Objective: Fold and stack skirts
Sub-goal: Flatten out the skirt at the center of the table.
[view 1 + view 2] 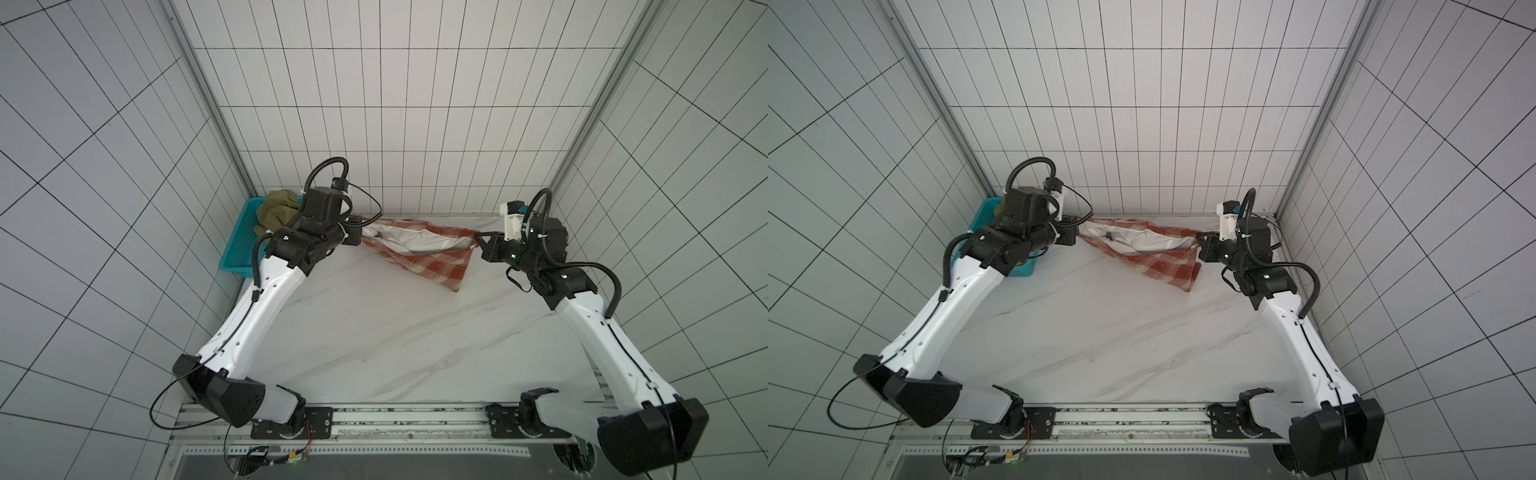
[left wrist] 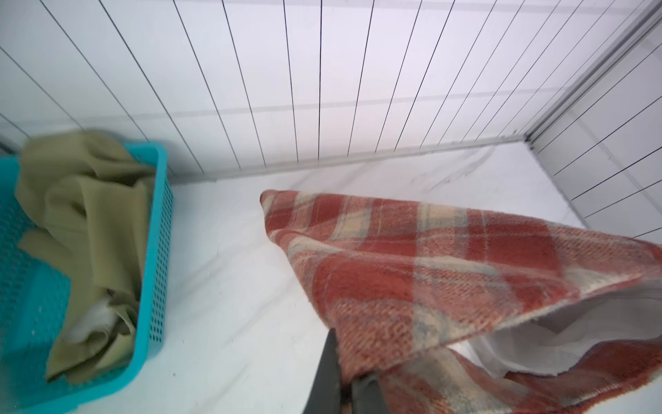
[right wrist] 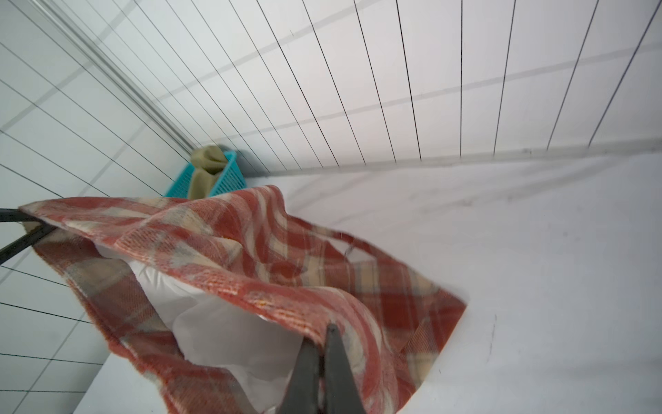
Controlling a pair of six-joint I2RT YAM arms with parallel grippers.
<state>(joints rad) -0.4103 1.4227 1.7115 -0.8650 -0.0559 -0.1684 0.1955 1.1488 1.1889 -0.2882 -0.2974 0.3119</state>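
- The left tool (image 1: 360, 232) is pinched shut on one end of the upper edge of the plaid skirt (image 1: 428, 259), and the right tool (image 1: 478, 242) is pinched shut on the other end.
- The plaid skirt hangs stretched between them over the far part of the counter (image 1: 374, 332). Its pale lining shows in the gap, and its lower corner droops down near the right tool and seems to touch the counter.
- The olive skirt (image 1: 277, 210) lies crumpled in the teal basket (image 1: 237, 253) at the far left corner.
- The step in hand looks like spreading the plaid skirt flat, ready for folding.
- Hold both tools level and evenly taut so the held edge runs straight.
- Draw the cloth toward the near side while lowering it, so the hem lands first and the cloth drags out smooth instead of piling up.
- I cannot tell whether each grip also holds the lining, so expect it to bunch.
- Let go only once the edge rests on the counter.
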